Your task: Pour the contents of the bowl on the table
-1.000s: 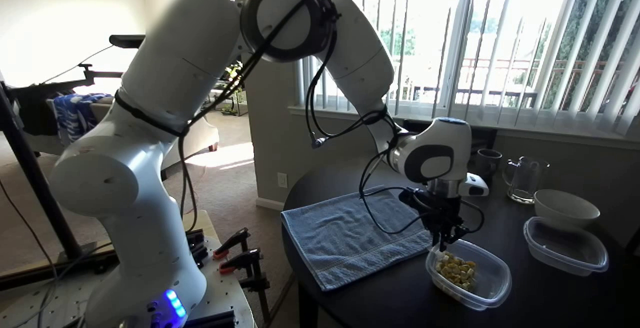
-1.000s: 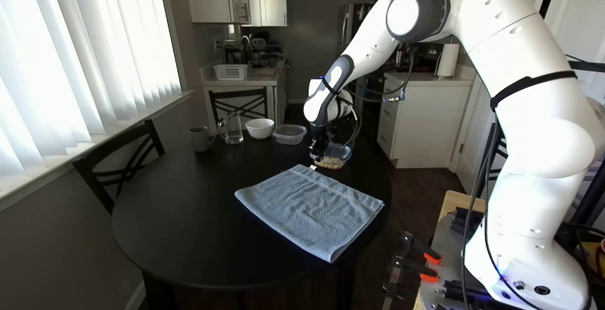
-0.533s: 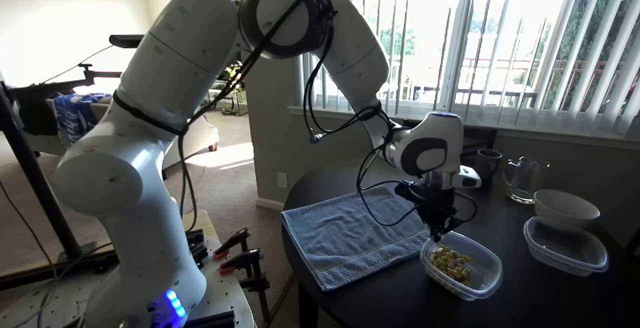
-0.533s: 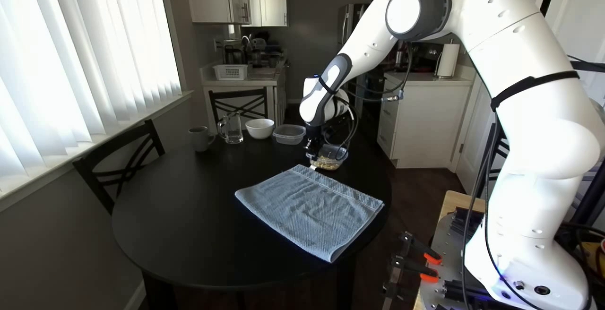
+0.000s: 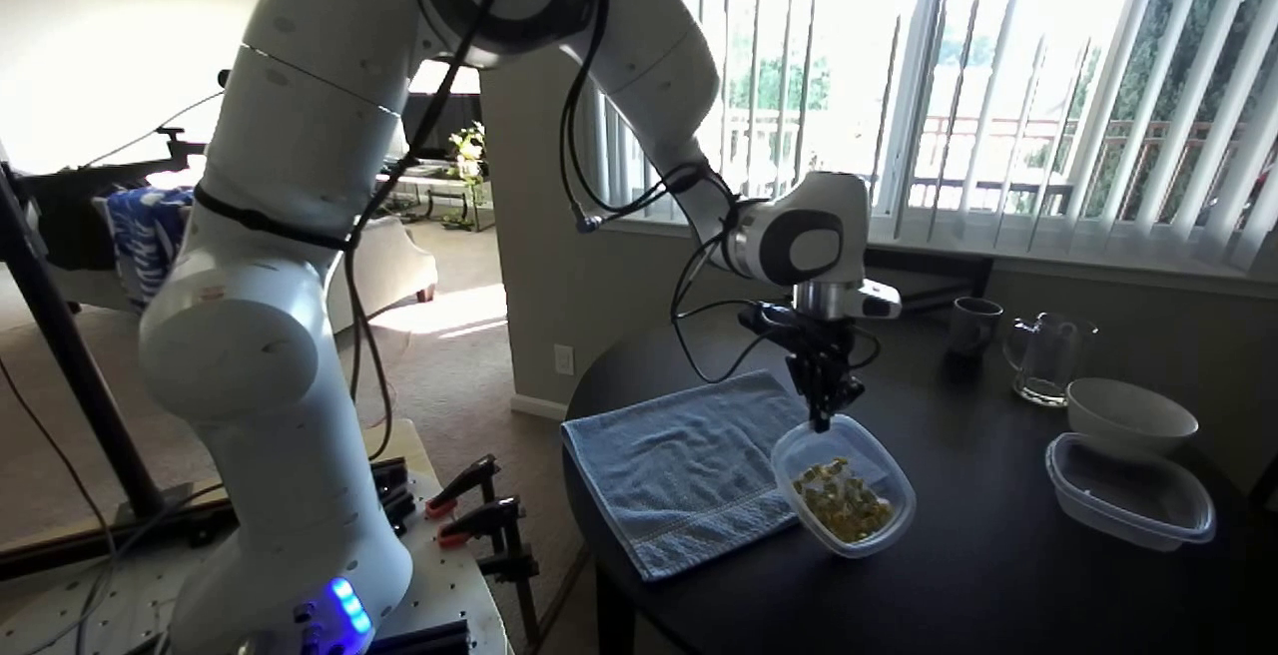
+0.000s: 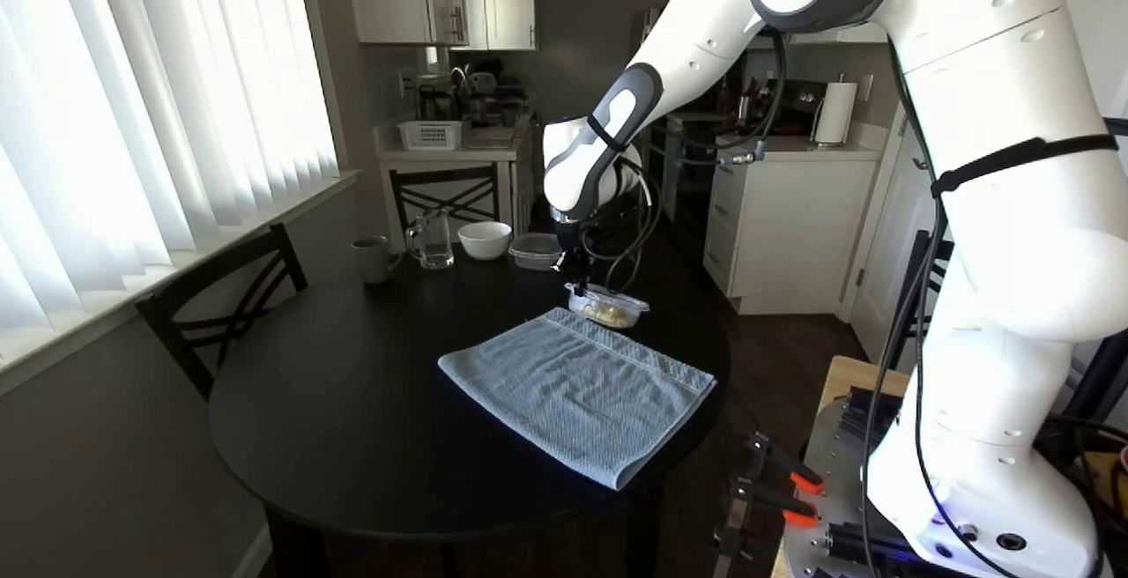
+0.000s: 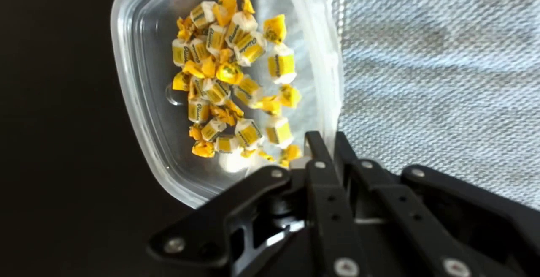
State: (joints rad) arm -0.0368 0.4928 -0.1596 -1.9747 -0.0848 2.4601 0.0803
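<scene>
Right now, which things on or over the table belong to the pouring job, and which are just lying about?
Part of the job:
held plastic container
wrapped sweets inside it
pincer, gripping its rim
blue-grey towel, where the sweets should land

Just lying about:
grey mug
clear glass mug
white bowl
second plastic container

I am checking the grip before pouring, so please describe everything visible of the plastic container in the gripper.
The container is shallow, clear and seemingly plastic, with rounded corners and a flanged rim. The gripper is shut on that rim. The container is tilted, its gripped side higher, with wrapped yellow and white sweets inside. In the wrist view it overlaps the edge of the towel. Whether its low side touches the table or towel, I cannot tell.
</scene>
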